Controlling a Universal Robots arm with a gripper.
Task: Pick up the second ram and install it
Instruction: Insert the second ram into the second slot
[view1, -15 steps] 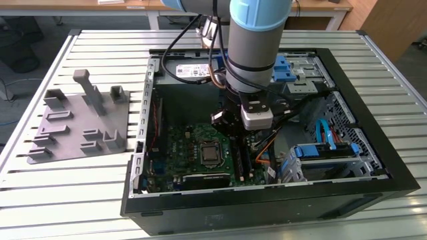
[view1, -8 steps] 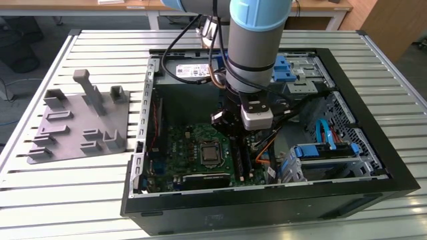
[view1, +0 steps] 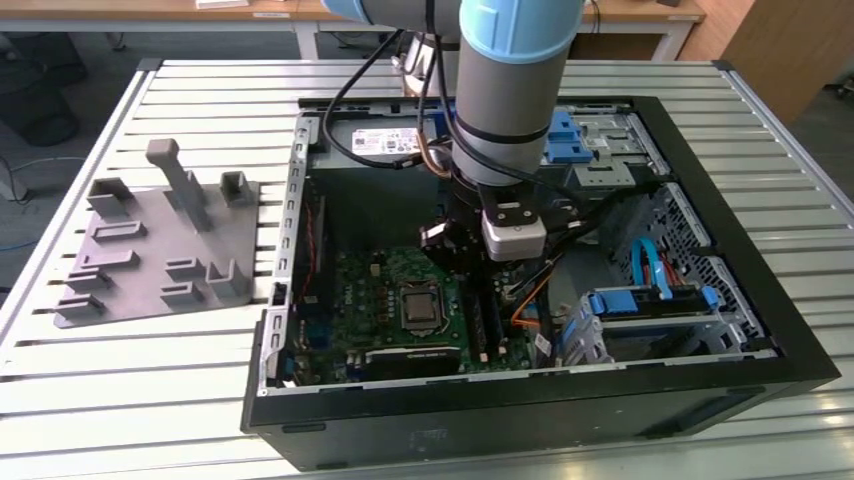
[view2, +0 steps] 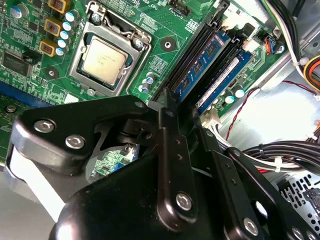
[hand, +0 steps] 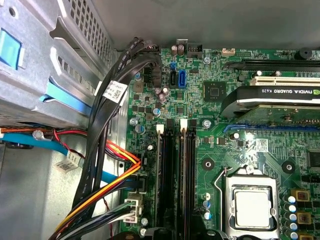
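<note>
My gripper (view1: 491, 275) reaches down inside the open computer case (view1: 747, 300), just over the green motherboard (view1: 387, 300). In the second wrist view its black linkages fill the foreground, and the gripper (view2: 169, 102) ends at the near end of the two long black memory slots (hand: 177, 175). Two thin dark blue sticks stand side by side in those slots. One shows its chips (view2: 205, 62). The other, the second ram (view2: 222, 72), carries a pale strip. Both look level with the board. The linkages hide the near ends of the sticks.
A bare processor (view2: 105, 57) sits beside the slots, and a graphics card (hand: 280, 95) lies further along the board. A thick bundle of black and coloured cables (hand: 100, 150) runs beside the slots by the drive cage (view1: 654, 300). A grey part holder (view1: 160, 240) stands on the slatted table.
</note>
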